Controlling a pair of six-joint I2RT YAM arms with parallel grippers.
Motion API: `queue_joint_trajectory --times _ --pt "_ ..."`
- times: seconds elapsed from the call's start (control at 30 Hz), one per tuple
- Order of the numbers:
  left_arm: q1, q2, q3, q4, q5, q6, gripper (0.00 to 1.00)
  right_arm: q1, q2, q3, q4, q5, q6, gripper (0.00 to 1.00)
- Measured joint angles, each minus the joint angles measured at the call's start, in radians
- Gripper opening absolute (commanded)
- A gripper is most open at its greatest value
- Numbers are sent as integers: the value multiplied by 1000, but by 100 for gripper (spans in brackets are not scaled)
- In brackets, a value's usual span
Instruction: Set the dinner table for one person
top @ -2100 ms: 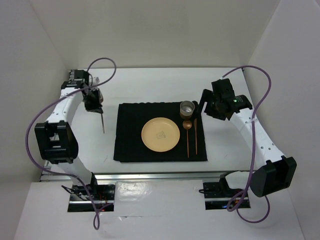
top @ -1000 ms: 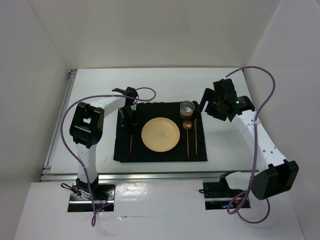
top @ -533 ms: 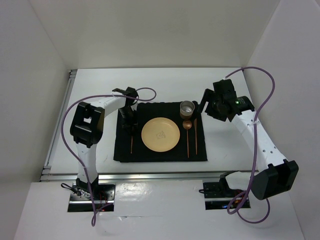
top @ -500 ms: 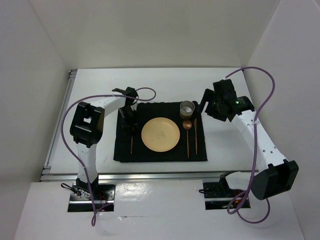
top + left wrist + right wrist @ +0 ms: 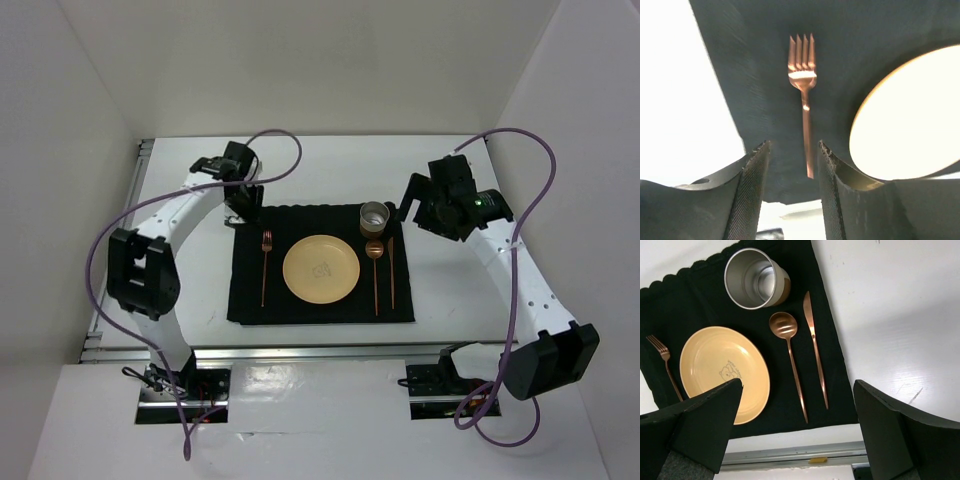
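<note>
left fingers (image 5: 752, 192) stood parted and held nothing, poised above the far left edge of the black placemat (image 5: 755, 60). their own camera showed the copper fork (image 5: 802, 100) lying flat on the cloth near the yellow plate (image 5: 910, 120), not touching it, but none of the other pieces. right fingers (image 5: 700, 425) were spread wide and empty, above the counter (image 5: 330, 165) off the mat's far right corner. only that wrist view and the overhead one took in the steel cup (image 5: 754, 279) at the mat's far right, with the spoon (image 5: 789, 360) and knife (image 5: 814, 345) side by side right of the plate. the white counter carried the placemat at its middle.
</note>
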Motion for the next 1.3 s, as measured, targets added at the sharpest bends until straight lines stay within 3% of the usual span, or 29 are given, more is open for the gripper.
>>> queue_joint_trajectory --times 0.23,0.37,0.47,0.63,0.73,1.3 --pt "0 -259 -3 184 -387 208 65 0 2 13 8 2 -52 100" --pt "37 -443 -166 419 -620 406 82 0 25 55 8 13 -66 100" --pt "115 -527 -257 498 -731 467 82 0 36 67 9 49 -69 100" --pt "286 -532 -318 443 -743 409 82 0 40 67 8 123 -70 100" --pt "331 -517 -354 370 -727 356 82 0 40 67 8 154 -74 100" --pt "343 -491 -357 298 -640 280 82 0 39 68 9 190 -83 100"
